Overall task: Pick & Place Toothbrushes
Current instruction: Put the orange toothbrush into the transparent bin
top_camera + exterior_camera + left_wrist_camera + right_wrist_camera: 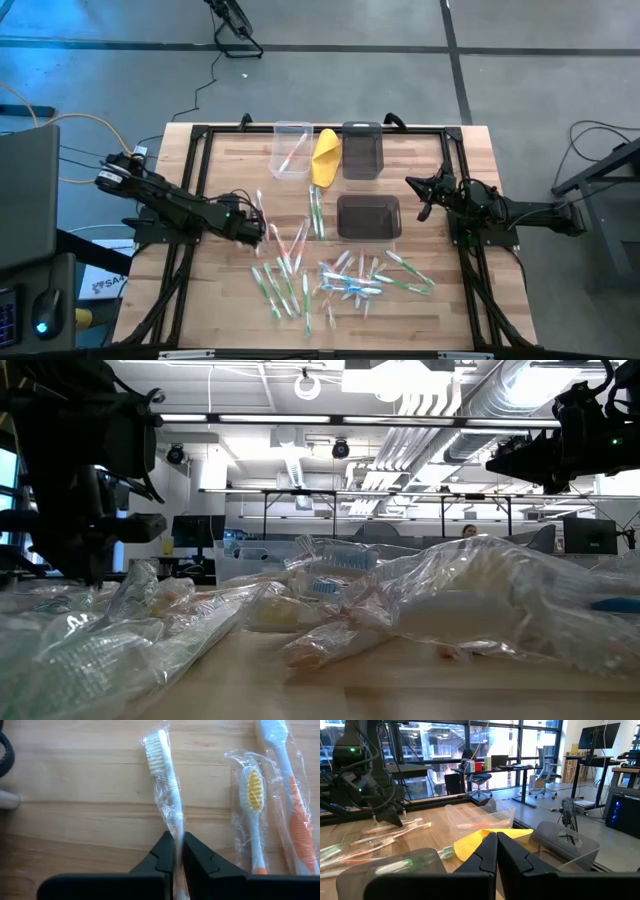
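Observation:
Many wrapped toothbrushes lie scattered on the wooden table's near half. My left gripper stands low over the left part of the scatter, shut on one white toothbrush in clear wrap. Two orange-and-white toothbrushes lie flat beside it. My right gripper waits shut above the table's right side, touching nothing; it also shows as the gripper in its own wrist view. My left gripper pinches the wrapped toothbrush where its neck meets the handle, well below the bristle head, between its two fingertips. The fingers slant down from the table's left side. The brush runs on past the fingertips, and its head lies on the wood.
A clear bin holding one toothbrush stands at the back. Beside it lies a yellow folded object, then a dark bin. A second dark bin sits mid-table. A black frame borders the table.

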Robot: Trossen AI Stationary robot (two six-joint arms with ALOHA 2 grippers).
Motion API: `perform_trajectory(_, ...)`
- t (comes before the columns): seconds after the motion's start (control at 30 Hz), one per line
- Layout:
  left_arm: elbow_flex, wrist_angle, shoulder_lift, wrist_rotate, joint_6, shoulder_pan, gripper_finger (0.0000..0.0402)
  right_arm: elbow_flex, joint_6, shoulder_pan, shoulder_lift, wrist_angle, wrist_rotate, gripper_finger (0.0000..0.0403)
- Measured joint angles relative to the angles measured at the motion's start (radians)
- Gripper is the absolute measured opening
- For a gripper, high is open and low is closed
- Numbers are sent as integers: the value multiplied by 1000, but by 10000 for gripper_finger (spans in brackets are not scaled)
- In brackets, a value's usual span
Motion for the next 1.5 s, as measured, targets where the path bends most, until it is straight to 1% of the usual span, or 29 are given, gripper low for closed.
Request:
perform_trajectory(0.13,22,-61,-45,-18,24,0,12,0,0,0,0,0,0,2)
perform_trajectory(0.27,58,-176,-91,-37,34,0,11,0,0,0,0,0,0,2)
perform_trajectory(0.4,105,-246,-136,-104,81,0,11,0,0,0,0,0,0,2)
perform_trajectory(0.7,180,-268,-224,-238,246,1,11,0,0,0,0,0,0,2)
perform_trajectory(0.83,211,-266,-255,-312,324,1,11,0,0,0,0,0,0,2)
perform_trajectory(0.93,238,-258,-269,-351,397,4,11,0,0,0,0,0,0,2)
perform_trajectory(1.03,268,-241,-271,-367,470,36,11,0,0,0,0,0,0,2)
perform_trajectory(1.17,293,-174,-272,-367,645,126,11,0,0,0,0,0,0,2)
perform_trajectory(1.33,293,31,-272,-331,953,282,11,0,0,0,0,1,0,3)
perform_trajectory(1.5,293,278,-271,-218,1262,431,11,0,0,0,0,1,1,3)
